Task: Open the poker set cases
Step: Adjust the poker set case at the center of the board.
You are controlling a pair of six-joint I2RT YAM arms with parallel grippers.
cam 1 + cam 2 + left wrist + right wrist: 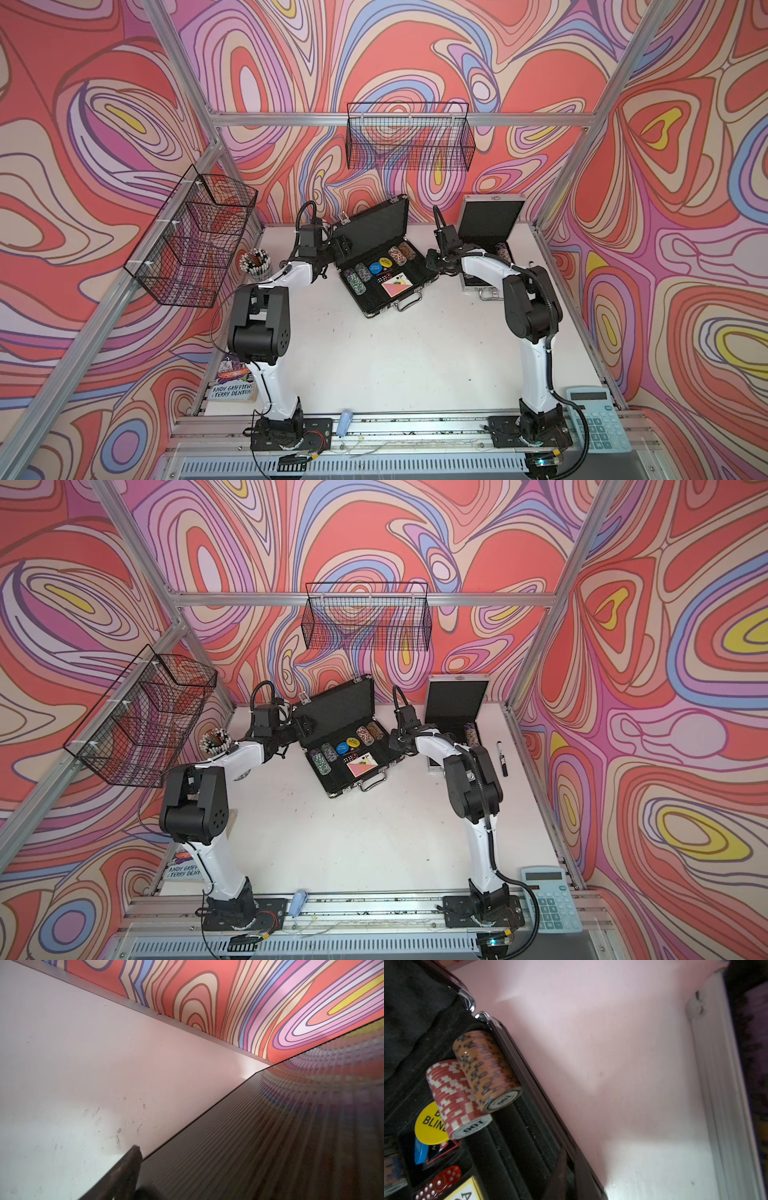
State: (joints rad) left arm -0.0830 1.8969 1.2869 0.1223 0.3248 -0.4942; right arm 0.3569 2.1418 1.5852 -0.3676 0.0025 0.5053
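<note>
Both poker set cases stand open with their lids raised. In both top views the wider black case [374, 226] [338, 706] lies mid-table, showing chip rolls, cards, dice and round buttons. The smaller silver case [490, 220] [455, 700] sits at the back right with chips inside. My left gripper [340, 247] [305, 725] is open at the black lid's left edge. In the left wrist view one finger [128, 1167] lies beside the lid's ribbed outer face [270, 1126]. My right gripper [430, 259] [564, 1159] is shut at the right rim of the black case's base [533, 1088].
A pen cup [254, 262] stands back left and a paperback book [232, 386] lies front left. A calculator [598, 419] lies front right and a marker [503, 758] is right of the silver case. Wire baskets [195, 237] [409, 137] hang on the walls.
</note>
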